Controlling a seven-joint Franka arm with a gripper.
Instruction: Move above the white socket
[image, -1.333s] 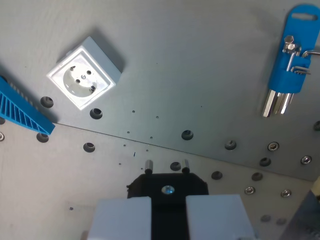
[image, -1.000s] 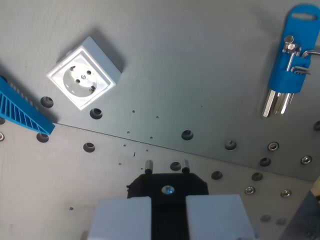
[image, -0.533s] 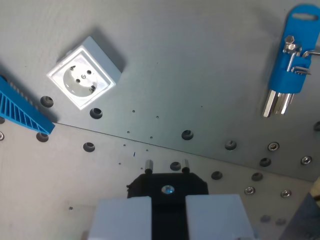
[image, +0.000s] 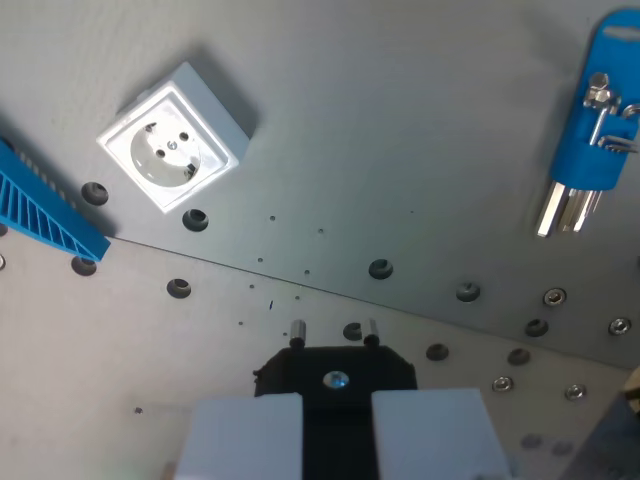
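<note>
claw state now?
Claw: closed on a black plug, its two pins pointing out ahead.

Wrist camera looks down, seemingly steeply, past pincer (image: 337, 400).

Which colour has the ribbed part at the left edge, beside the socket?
Bright blue, seen in the wrist view, lying near the white socket.

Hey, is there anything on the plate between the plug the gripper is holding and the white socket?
Nothing visible blocks it. Between the gripper with its black plug and the white socket lies only bare metal plate with holes. The blue ribbed part sits off to the wrist view's left.
</note>
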